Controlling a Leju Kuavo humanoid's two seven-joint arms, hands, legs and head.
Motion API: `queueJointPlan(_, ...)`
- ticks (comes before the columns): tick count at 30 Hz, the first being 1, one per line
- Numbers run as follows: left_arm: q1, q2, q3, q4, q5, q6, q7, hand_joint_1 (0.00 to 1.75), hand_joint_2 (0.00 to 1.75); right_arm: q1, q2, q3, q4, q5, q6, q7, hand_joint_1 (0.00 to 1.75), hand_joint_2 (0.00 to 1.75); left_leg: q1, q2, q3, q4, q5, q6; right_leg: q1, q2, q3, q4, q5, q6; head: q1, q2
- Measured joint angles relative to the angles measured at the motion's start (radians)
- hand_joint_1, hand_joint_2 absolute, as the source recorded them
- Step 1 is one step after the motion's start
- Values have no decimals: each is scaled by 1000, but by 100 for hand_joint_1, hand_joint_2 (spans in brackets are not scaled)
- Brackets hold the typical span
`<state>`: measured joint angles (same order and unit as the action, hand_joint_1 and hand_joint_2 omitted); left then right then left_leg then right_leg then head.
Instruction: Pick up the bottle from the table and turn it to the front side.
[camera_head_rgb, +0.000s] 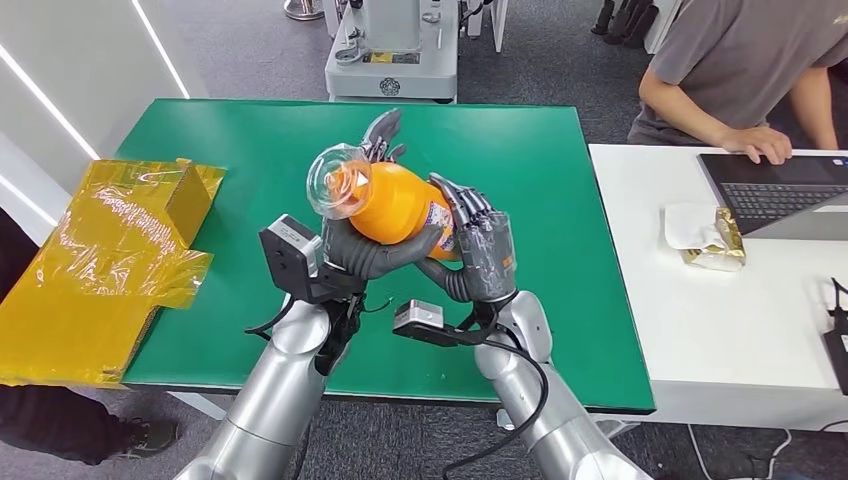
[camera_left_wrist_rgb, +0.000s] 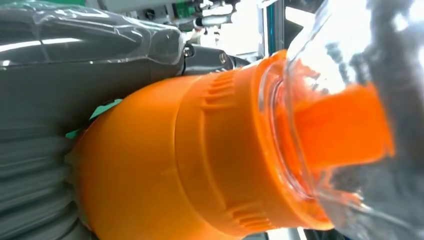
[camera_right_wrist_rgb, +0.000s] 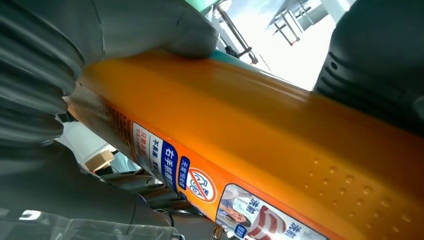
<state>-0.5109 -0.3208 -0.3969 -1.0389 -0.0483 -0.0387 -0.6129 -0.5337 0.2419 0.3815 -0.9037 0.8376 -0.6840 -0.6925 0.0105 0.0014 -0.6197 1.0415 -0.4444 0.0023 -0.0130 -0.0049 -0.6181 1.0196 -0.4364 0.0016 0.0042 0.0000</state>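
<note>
I had the bottle (camera_head_rgb: 395, 203) off the desk (camera_head_rgb: 560, 180) and caught between both robot hands, so neither arm was the nearer one; both were on it. The left robot hand (camera_head_rgb: 360, 250) cupped it from below and behind, thumb wrapped up around the belly, with fingers showing past the far side near the cap. The right robot hand (camera_head_rgb: 480, 250) gripped the base end, its fingers laid along the side that carries the printed label. Both were closed around the bottle, neither one empty.

The relation I cared about was the long axis. It ran at a slant above the desk, from the right robot hand at the base up to the clear domed cap (camera_head_rgb: 335, 180), which stuck out beyond the left robot hand and pointed away to the robot's left and slightly forward. In the left wrist view the orange collar (camera_left_wrist_rgb: 225, 145) and the spout inside the clear cap sat just beyond that hand's fingers. In the right wrist view the label (camera_right_wrist_rgb: 200, 185) lay along the edge of the bottle, turned partly away from the head camera, so I judged the roll about that long axis was not finished.

Count: one bottle, one cap, two robot hands on it. Beyond the left robot hand lay one yellow wrapped box (camera_head_rgb: 100, 270); beyond the right, a person (camera_head_rgb: 740, 70) at one laptop (camera_head_rgb: 780, 190).
</note>
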Motion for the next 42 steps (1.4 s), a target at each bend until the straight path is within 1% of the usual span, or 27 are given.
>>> queueJointPlan(1,2,-3,0,0,2,14,-9,175,175,-1,1,0,1,0,0,0,175,175,0,0,0,0,0,0,0,0,0,0,0,0,0,0)
queueJointPlan(4,13,-11,2,-3,14,53,-32,175,175,-4,2,0,3,0,0,1,175,175,0,0,0,0,0,0,0,0,0,0,0,0,0,0)
queueJointPlan(14,34,-25,7,-21,25,118,-57,175,175,-8,7,10,16,-4,0,0,175,175,0,0,0,0,0,0,0,0,0,0,0,0,0,0)
queueJointPlan(24,40,-27,7,-28,35,141,-58,175,175,-8,8,21,41,-26,0,-2,175,175,0,0,0,0,0,0,0,0,0,0,0,0,0,0)
queueJointPlan(28,40,-28,7,-28,45,145,-62,175,175,-9,8,23,51,-32,0,-2,0,175,0,0,0,0,0,0,0,0,0,0,0,0,0,0)
queueJointPlan(36,29,-29,7,-28,64,153,-72,175,175,17,-1,21,83,-51,0,-2,0,175,0,2,0,0,0,0,0,2,-1,0,0,0,0,0)
queueJointPlan(42,33,-29,7,-28,65,151,-71,175,175,61,-6,14,47,-55,0,-2,0,175,0,1,0,0,0,0,0,2,-1,0,0,0,0,0)
